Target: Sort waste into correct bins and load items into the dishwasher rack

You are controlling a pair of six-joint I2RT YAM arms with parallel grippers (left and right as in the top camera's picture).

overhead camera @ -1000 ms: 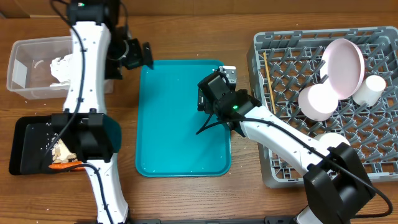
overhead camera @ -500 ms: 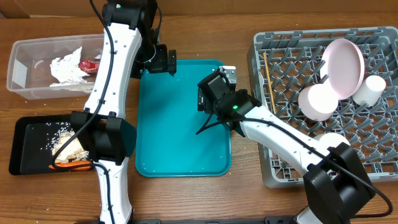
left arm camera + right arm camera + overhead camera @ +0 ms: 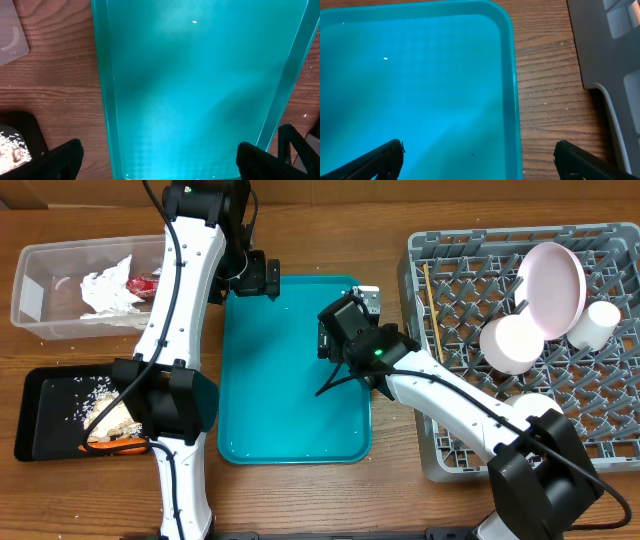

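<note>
Left gripper (image 3: 159, 159) has shifted slightly beside teal tray (image 3: 290, 415) corner, jaws spread. Right gripper (image 3: 479, 159) unmoved, also spread, above the tray's bare right edge.

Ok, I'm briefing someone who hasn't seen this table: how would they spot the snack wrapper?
From the teal tray in the middle of the overhead view, look to the clear plastic tub at the upper left. Inside it, beside the crumpled white napkin, lies the snack wrapper: small, shiny, and the only red thing in the tub.
</note>
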